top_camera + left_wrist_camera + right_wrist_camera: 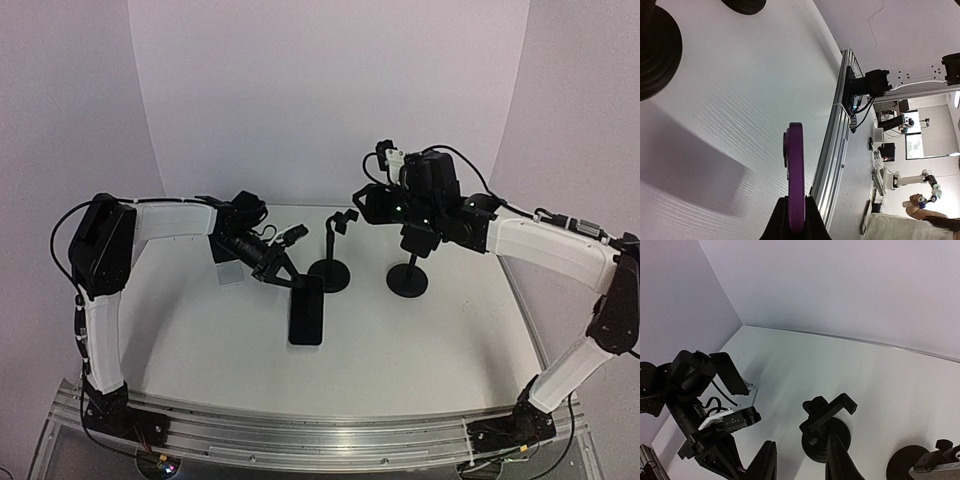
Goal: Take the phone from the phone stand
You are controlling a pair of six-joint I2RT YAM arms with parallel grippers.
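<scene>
My left gripper (278,268) is shut on the top end of the phone (306,311), a black-screened slab with a purple case. The phone slopes down towards the table just in front of the phone stand (331,262) and is clear of the stand's clamp (345,220). In the left wrist view the phone's purple edge (795,172) sticks out from between my fingers (795,222). My right gripper (358,208) is open and empty beside the clamp. In the right wrist view its jaws (800,462) frame the empty stand (826,416).
A second black stand (407,277) is right of the first, under my right arm; its base also shows in the right wrist view (905,466). A small clear plate (230,273) lies under my left wrist. The table's front rail (837,135) runs beyond the phone.
</scene>
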